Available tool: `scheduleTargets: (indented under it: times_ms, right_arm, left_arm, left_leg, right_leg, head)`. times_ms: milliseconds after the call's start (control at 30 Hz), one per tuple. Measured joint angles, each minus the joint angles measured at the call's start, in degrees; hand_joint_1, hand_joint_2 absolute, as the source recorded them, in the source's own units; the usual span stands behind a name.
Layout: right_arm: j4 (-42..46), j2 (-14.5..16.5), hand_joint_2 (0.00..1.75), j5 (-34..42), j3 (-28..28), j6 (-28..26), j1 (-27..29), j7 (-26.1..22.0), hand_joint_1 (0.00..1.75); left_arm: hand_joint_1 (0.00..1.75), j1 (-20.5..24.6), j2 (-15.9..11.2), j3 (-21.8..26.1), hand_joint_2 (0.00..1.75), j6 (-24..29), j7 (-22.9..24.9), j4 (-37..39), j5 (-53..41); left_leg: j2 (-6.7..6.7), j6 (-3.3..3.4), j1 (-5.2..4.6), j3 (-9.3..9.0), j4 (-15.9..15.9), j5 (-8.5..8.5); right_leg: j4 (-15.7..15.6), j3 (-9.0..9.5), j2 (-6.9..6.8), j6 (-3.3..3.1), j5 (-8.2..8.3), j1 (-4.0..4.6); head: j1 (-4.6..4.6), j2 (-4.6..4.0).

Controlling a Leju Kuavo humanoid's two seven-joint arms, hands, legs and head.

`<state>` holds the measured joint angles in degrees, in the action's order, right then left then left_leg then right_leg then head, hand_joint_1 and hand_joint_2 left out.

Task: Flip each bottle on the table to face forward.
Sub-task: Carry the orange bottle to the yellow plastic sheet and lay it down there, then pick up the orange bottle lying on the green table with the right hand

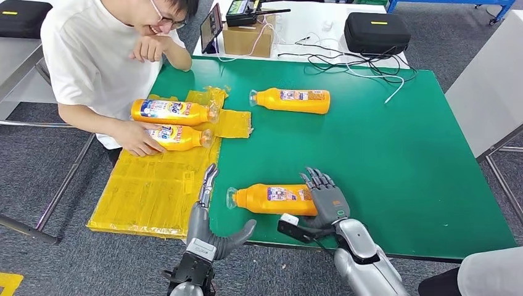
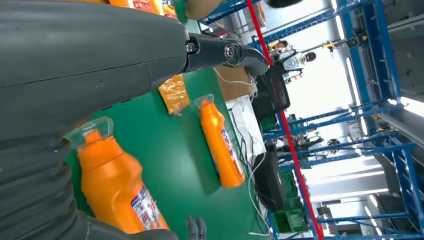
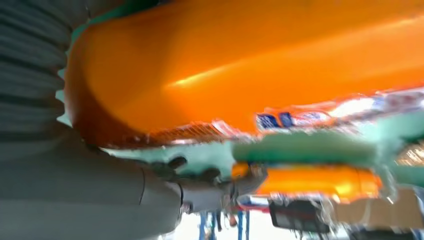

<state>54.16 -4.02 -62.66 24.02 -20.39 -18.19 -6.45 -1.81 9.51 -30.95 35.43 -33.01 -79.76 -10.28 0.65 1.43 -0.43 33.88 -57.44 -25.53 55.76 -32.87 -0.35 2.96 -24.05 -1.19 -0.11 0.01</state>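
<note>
High head view, close wrist views

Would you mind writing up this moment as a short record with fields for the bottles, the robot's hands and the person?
surface: green table
near bottle: orange, lying on its side, cap toward the robot's left
far bottle: lying alone on the green
other bottles: two on the yellow sheet; upper, lower
right hand: on the near bottle's base end
left hand: open beside its cap, holding nothing
person: hand resting on the lower bottle
</note>
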Motion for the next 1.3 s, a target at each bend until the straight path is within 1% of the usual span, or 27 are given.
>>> scheduleTargets:
  times_ms: [33, 67, 100, 267, 367, 433, 467, 567, 667, 833, 900, 967, 1033, 1167, 1233, 1300]
  right_arm:
    - [-0.8, 0.3, 1.75, 0.2, 0.2, 1.5, -0.8, 0.7, 1.53]
    - [-1.7, 0.5, 1.75, 0.5, 0.5, 3.2, -1.7, 1.4, 1.70]
    - [-2.6, 0.6, 1.75, 1.0, 0.8, 5.0, -2.6, 2.1, 1.74]
    - [-7.5, 1.3, 1.75, 3.9, 3.0, 14.4, -8.7, 6.7, 1.75]
    - [-10.7, 1.4, 1.75, 5.1, 4.6, 17.5, -12.1, 7.9, 1.75]
    - [-12.0, 1.5, 1.75, 6.5, 5.3, 17.9, -13.4, 7.2, 1.75]
    - [-12.4, 1.5, 1.75, 7.9, 5.4, 17.9, -13.7, 6.0, 1.75]
    - [-12.4, 1.5, 1.75, 14.4, 5.1, 18.0, -13.6, 0.3, 1.75]
    - [-10.3, 1.5, 1.75, 22.4, 3.5, 16.4, -11.4, -5.8, 1.75]
    - [-1.9, 3.0, 1.75, 32.7, -0.6, 7.5, -4.0, -12.6, 1.75]
    - [2.5, 4.1, 1.75, 37.5, -2.8, 4.0, -0.9, -15.9, 1.75]
    - [7.1, 5.4, 1.75, 41.9, -4.9, 0.8, 2.0, -18.9, 1.75]
    - [11.2, 6.4, 1.75, 44.6, -6.4, -1.2, 4.4, -20.9, 1.75]
    - [16.4, 7.7, 1.75, 47.0, -8.2, -4.0, 7.6, -24.2, 1.75]
    - [18.1, 8.3, 1.75, 48.4, -8.7, -4.8, 8.6, -25.3, 1.75]
    - [19.3, 8.8, 1.75, 49.3, -8.7, -4.1, 9.1, -25.5, 1.75]
  left_arm:
    - [0.00, 0.0, 0.0, 0.0, 1.75, -0.3, 0.3, -0.1, -0.1]
    - [0.00, 0.1, 0.0, 0.0, 1.75, -0.7, 0.7, -0.1, -0.2]
    - [0.00, 0.1, 0.0, 0.0, 1.75, -1.2, 1.2, -0.2, -0.3]
    - [0.00, 0.3, 0.1, 0.0, 1.75, -4.7, 4.2, -0.4, -0.5]
    - [0.00, 0.7, 0.4, 0.0, 1.75, -6.2, 5.3, -0.4, -0.5]
    - [0.00, 1.0, 0.5, 0.1, 1.75, -6.7, 5.7, -0.5, -0.6]
    - [0.00, 1.0, 0.6, 0.1, 1.75, -6.8, 5.8, -0.6, -0.6]
    - [0.00, 1.0, 0.6, 0.1, 1.75, -7.2, 5.9, -1.1, -0.2]
    - [0.00, 1.2, 0.7, 0.4, 1.75, -8.0, 6.5, -1.2, 3.3]
    - [0.00, 1.6, 1.3, 2.2, 1.75, -10.5, 9.8, -0.8, 17.6]
    - [0.00, 1.7, 1.3, 2.5, 1.75, -11.4, 9.3, -0.2, 21.8]
    - [0.00, 1.7, 1.3, 2.5, 1.75, -11.8, 7.6, 0.3, 24.3]
    - [0.00, 1.4, 1.2, 2.5, 1.75, -12.0, 5.6, 0.5, 25.2]
    - [0.00, 0.5, 0.7, 2.1, 1.75, -12.4, 3.0, 0.3, 25.5]
    - [0.00, -0.1, 0.3, 1.7, 1.75, -12.9, 2.6, -0.5, 26.0]
    - [0.00, -0.9, -0.3, 1.0, 1.75, -14.3, 2.6, -1.7, 26.7]
  left_leg:
    - [-0.04, 0.00, 0.00, -0.02, 0.0, 0.00]
    - [-0.09, 0.00, 0.00, -0.05, 0.0, 0.00]
    - [-0.13, 0.00, 0.00, -0.09, 0.0, 0.00]
    - [-0.38, 0.00, 0.01, -0.46, 0.0, -0.03]
    - [-0.39, 0.01, 0.01, -0.61, 0.0, -0.01]
    - [-0.36, 0.05, 0.00, -0.61, 0.0, 0.04]
    - [-0.35, 0.08, 0.00, -0.60, 0.0, 0.07]
    - [-0.36, 0.11, -0.01, -0.57, 0.0, 0.10]
    - [-0.37, 0.11, -0.01, -0.53, 0.0, 0.09]
    - [-0.19, 0.11, 0.02, -0.15, 0.0, 0.10]
    - [-0.19, 0.11, 0.03, -0.05, 0.0, 0.09]
    - [-0.20, 0.10, 0.03, 0.02, 0.0, 0.09]
    - [-0.20, 0.10, 0.03, 0.07, 0.0, 0.08]
    - [-0.20, 0.10, 0.00, 0.12, 0.0, 0.07]
    - [-0.21, 0.10, -0.01, 0.13, 0.0, 0.07]
    - [-0.22, 0.10, 0.00, 0.12, 0.0, 0.07]
  right_leg:
    - [0.0, 0.00, 0.03, 0.00, 0.00, 0.00]
    - [0.0, 0.01, 0.06, 0.00, 0.01, 0.00]
    - [0.0, 0.02, 0.10, 0.00, 0.01, 0.00]
    - [0.0, 0.24, 0.27, -0.02, 0.02, 0.01]
    - [0.0, 0.36, 0.29, -0.06, 0.08, 0.01]
    - [0.0, 0.38, 0.29, -0.07, 0.16, 0.01]
    - [0.0, 0.39, 0.29, -0.05, 0.20, 0.00]
    - [0.0, 0.38, 0.29, 0.01, 0.25, 0.00]
    - [0.0, 0.35, 0.29, 0.02, 0.26, 0.01]
    - [0.0, 0.03, 0.26, 0.02, 0.24, 0.03]
    - [0.0, -0.05, 0.27, 0.01, 0.24, 0.04]
    - [0.0, -0.12, 0.27, 0.01, 0.23, 0.04]
    - [0.0, -0.16, 0.27, 0.01, 0.22, 0.02]
    - [0.0, -0.20, 0.27, 0.01, 0.22, 0.00]
    - [0.0, -0.20, 0.27, 0.01, 0.22, 0.00]
    - [0.0, -0.21, 0.27, 0.01, 0.22, 0.00]
  head:
    - [-0.01, 0.00]
    - [-0.01, -0.01]
    - [-0.01, 0.00]
    - [-0.01, -0.01]
    - [0.01, -0.01]
    - [0.01, -0.01]
    - [0.00, -0.01]
    - [0.01, -0.01]
    - [0.00, -0.01]
    - [-0.01, -0.01]
    - [0.00, -0.01]
    - [-0.01, -0.01]
    - [0.01, 0.00]
    - [0.00, 0.00]
    - [0.01, 0.01]
    - [-0.01, -0.01]
